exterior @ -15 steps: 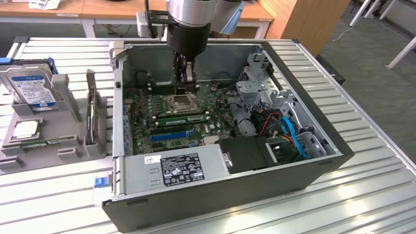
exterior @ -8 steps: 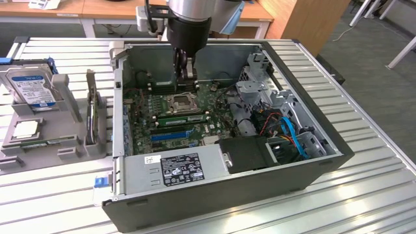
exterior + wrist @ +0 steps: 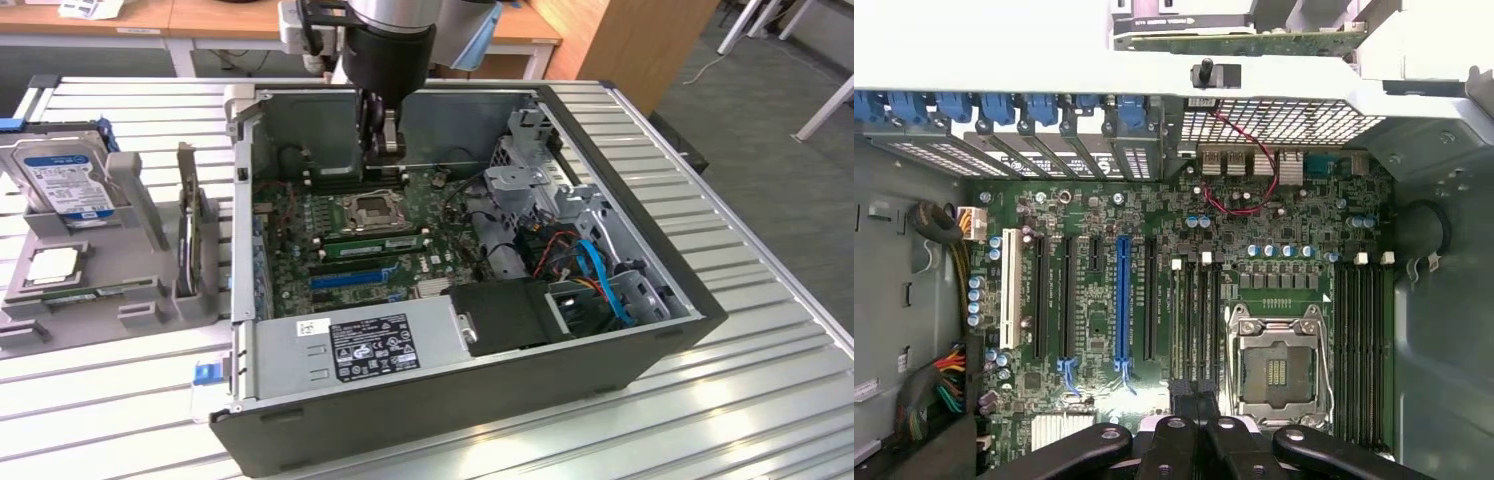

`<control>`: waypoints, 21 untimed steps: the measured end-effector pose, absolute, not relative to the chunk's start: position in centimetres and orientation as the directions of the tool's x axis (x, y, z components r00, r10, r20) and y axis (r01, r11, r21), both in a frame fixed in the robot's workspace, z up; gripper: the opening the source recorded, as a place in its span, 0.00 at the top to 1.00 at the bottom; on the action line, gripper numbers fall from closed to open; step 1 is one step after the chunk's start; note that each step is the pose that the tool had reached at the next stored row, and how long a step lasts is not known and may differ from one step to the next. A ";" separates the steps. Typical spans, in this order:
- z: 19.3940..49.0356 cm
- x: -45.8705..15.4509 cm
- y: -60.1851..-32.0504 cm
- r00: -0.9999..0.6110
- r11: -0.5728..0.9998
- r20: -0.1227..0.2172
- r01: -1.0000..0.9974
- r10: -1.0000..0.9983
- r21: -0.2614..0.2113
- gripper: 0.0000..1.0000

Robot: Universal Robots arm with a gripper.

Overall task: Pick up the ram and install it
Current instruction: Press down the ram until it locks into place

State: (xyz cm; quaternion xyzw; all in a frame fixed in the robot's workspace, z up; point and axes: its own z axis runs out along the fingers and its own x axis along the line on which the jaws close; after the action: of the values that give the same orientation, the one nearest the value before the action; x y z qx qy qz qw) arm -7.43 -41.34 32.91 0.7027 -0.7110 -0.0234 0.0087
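The ram (image 3: 83, 293) is a narrow green stick lying flat in the grey holder (image 3: 134, 310) at the exterior view's left, outside the computer case. My gripper (image 3: 386, 155) hangs inside the open case (image 3: 654, 270), over the motherboard (image 3: 400, 262) beside the bare processor socket (image 3: 370, 212), well away from the ram. In the wrist view its black fingers (image 3: 1190, 400) are shut together with nothing showing between them. They sit over the black memory slots (image 3: 1194, 320) next to the socket (image 3: 1279, 370). More slots (image 3: 1359, 340) lie on the socket's other side.
The holder also carries a silver hard drive (image 3: 60, 180), a square processor chip (image 3: 54, 265) and a dark board standing on edge (image 3: 187, 230). Inside the case are a power supply (image 3: 360, 340), a drive cage with blue and orange cables (image 3: 574, 260) and a blue expansion slot (image 3: 1122, 300).
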 end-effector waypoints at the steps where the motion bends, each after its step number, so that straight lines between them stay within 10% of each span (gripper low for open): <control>1: 32.9 -7.4 -41.3 -0.012 0.011 -0.020 -0.999 -1.000 0.046 0.90; 21: 32.9 -5.4 -41.3 -0.012 0.011 -0.020 -0.999 -1.000 0.047 0.90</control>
State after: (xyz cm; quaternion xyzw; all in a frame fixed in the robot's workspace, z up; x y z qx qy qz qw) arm -5.37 -41.34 32.92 0.7027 -0.7110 -0.0236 0.0092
